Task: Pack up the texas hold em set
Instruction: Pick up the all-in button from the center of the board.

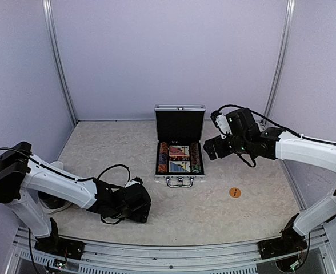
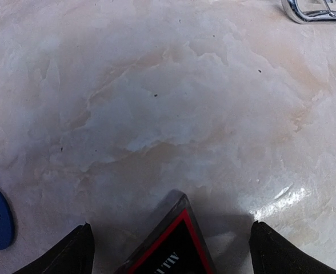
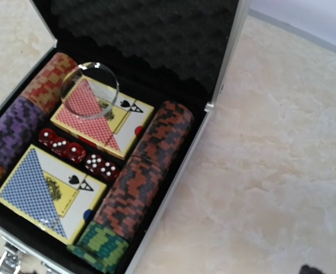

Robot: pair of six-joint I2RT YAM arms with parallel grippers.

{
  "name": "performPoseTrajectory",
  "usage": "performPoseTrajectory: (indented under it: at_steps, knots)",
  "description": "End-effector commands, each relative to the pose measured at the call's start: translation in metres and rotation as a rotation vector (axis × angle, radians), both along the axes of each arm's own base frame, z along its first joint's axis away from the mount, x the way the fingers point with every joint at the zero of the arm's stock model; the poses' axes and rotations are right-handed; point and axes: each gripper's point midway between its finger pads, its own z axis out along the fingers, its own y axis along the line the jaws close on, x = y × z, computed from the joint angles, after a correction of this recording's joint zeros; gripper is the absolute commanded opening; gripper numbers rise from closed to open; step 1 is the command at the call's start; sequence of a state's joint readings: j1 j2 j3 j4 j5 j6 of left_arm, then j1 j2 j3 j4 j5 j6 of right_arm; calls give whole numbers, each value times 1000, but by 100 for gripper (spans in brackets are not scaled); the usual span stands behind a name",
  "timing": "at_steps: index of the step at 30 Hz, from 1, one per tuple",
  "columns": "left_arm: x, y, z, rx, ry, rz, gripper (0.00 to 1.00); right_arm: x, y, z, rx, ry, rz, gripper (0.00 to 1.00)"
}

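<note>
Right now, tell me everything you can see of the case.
The silver metal case sits open on the table, lid upright, lined with black ridged foam, handle at the near side. Inside: chip rows at both sides, a red deck, a blue deck, red dice between them, a clear disc on the red deck.
</note>
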State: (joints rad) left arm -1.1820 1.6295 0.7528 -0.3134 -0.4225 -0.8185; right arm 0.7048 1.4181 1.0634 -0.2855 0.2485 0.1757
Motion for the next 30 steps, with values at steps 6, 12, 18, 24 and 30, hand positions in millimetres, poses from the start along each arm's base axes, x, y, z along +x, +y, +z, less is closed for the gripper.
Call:
performPoseTrajectory:
  at_steps: [6, 12, 18, 24, 30]
  knots:
    - [-40, 19, -17, 53, 135, -11, 91, 2, 4, 0, 18, -2, 8, 99]
    - [-45, 24, -15, 64, 141, -2, 90, 2, 4, 0, 19, -1, 9, 99]
    - [-45, 21, -18, 64, 144, -9, 83, 1, 4, -4, 18, 3, 10, 99]
    - [-45, 20, -22, 72, 143, -13, 67, 0, 2, -3, 11, -1, 10, 99]
    - [-39, 16, -15, 71, 116, -17, 57, -1, 1, -5, 12, 2, 9, 99]
